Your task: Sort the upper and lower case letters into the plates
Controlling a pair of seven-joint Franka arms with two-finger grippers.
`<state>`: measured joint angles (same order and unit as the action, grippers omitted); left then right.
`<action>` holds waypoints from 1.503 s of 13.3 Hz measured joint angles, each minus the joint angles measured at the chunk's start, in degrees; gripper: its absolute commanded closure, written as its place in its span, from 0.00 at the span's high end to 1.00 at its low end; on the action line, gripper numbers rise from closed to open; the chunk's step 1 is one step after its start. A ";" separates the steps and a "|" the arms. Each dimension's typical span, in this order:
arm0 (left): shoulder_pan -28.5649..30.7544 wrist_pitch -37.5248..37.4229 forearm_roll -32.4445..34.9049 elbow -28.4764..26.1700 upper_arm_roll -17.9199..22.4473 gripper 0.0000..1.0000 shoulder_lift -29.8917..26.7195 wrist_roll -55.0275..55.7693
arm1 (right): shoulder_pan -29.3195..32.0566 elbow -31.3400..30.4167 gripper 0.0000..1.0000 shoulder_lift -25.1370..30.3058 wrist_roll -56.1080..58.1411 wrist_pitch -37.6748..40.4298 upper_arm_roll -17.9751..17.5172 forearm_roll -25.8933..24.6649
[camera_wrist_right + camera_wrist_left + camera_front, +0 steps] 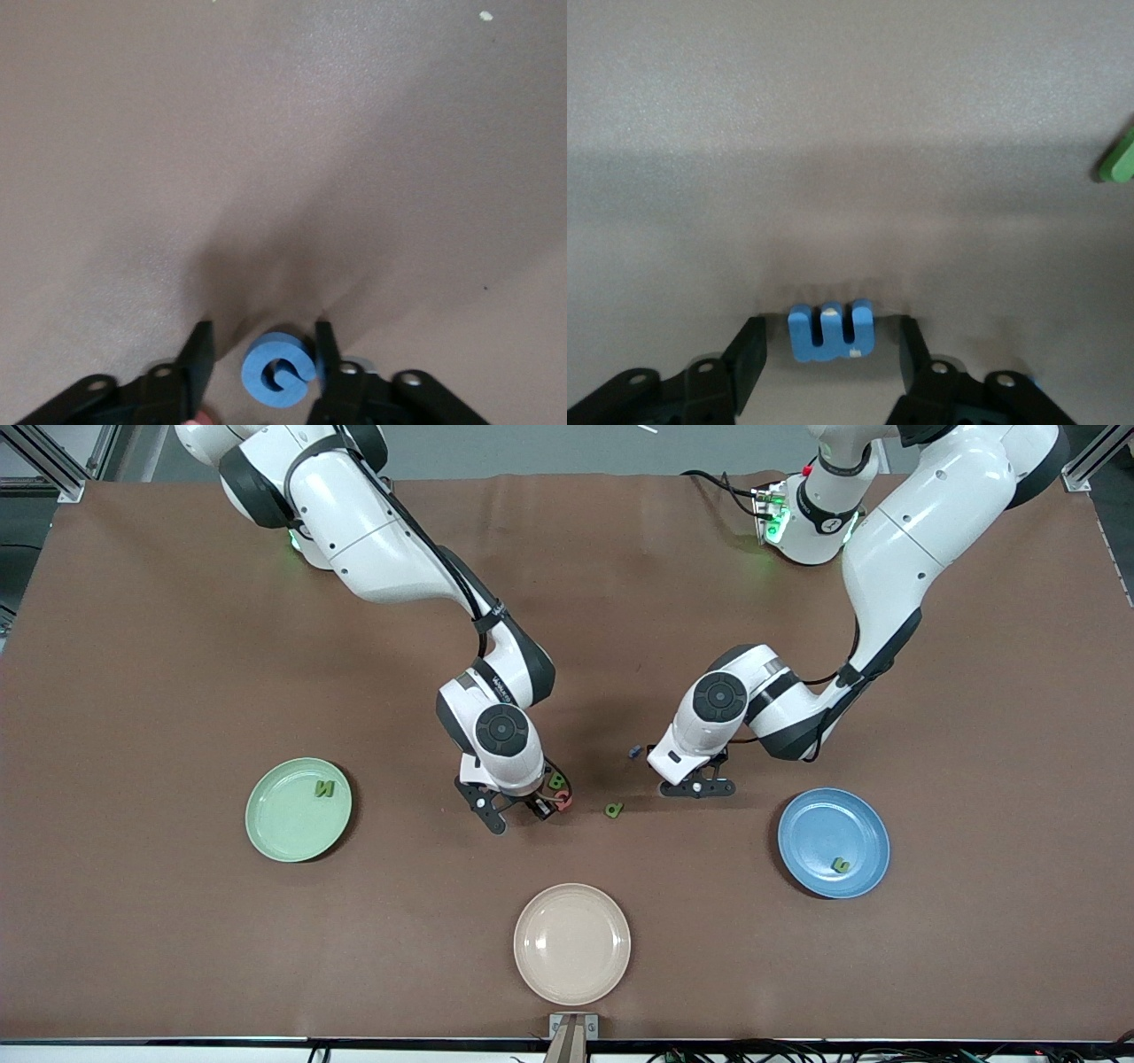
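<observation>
The mint green plate [288,824] lies toward the right arm's end of the table and holds a green letter N [324,788]. Toward the left arm's end, the blue plate [819,828] holds another small green letter [840,864]. My left gripper [831,354] [697,786] is low over the table, open, with a blue three-pronged letter [831,332] between its fingers and a gap on each side. Down at the table, my right gripper [259,359] [518,808] stands open around a round blue letter [279,370]. One finger [321,350] touches that letter; the other stands off it.
A cream-beige plate [571,943] lies near the front edge with nothing in it. A green letter [556,782] and a pink-red one [564,802] lie beside my right gripper. Another green letter [614,809] [1121,159] lies between the grippers, and a small blue piece [634,752] sits by my left hand.
</observation>
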<state>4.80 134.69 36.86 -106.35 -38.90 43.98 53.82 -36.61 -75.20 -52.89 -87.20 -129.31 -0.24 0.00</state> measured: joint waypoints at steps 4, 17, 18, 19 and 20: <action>-0.46 0.07 0.00 0.98 0.74 0.06 0.00 0.00 | -0.01 0.34 0.00 0.08 0.75 0.32 0.30 0.00; 10.47 -0.13 0.23 13.05 3.62 0.09 -0.50 -23.09 | 29.39 -21.41 0.00 21.34 62.87 8.56 1.25 2.40; 11.18 -0.16 0.23 13.09 4.84 0.14 -0.48 -25.27 | 30.98 -23.78 0.00 22.10 66.14 6.68 1.23 2.41; 11.54 -0.18 0.23 13.02 6.19 0.19 -0.36 -26.43 | 32.23 -26.46 0.00 22.69 68.83 4.20 1.21 2.42; 11.83 -0.23 0.23 12.80 7.18 0.31 -0.18 -26.91 | 33.16 -29.29 0.01 22.98 70.70 1.42 1.20 2.42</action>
<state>16.63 134.46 37.09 -93.55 -31.72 43.80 26.92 -3.44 -104.49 -29.91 -16.50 -127.89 0.96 2.42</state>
